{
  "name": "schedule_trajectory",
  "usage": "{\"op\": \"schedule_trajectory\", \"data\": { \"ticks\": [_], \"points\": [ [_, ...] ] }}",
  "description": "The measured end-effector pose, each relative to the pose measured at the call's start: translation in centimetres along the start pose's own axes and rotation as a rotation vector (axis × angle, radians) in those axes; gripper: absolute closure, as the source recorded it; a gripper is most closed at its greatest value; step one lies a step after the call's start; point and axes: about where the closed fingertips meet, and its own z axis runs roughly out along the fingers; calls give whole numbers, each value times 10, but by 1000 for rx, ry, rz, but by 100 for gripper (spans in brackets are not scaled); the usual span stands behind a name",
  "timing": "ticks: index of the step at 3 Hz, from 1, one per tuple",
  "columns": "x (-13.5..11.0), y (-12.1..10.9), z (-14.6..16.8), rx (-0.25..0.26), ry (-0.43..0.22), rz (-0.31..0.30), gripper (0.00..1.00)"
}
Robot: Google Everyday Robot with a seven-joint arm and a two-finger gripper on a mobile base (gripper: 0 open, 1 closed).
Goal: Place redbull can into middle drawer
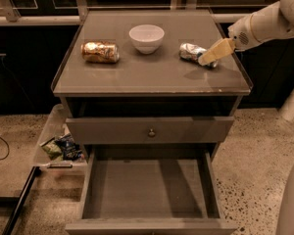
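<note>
The redbull can (191, 51) lies on its side on the cabinet top, right of the bowl; it is slim, silver and blue, and dented. My gripper (206, 59) comes in from the right on the white arm, and its tan fingers slant down to the can's right end, overlapping it in this view. Whether they touch the can I cannot tell. The middle drawer (147, 190) is pulled out wide at the bottom front, its flat grey floor bare.
A white bowl (146, 37) stands at the top's back centre and a gold-orange can (100, 52) lies to the left. The drawer front with a round knob (151, 131) is closed above the open drawer. A plastic bin with snack bags (59, 146) sits on the floor at the left.
</note>
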Motion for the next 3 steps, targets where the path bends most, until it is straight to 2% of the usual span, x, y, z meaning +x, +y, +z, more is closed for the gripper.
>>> {"op": "schedule_trajectory", "data": {
  "ticks": [1,2,3],
  "points": [
    [5,-1,15,26,27,29,0],
    [12,-2,27,30,45,49,0],
    [17,0,37,10,50,59,0]
  ]
}}
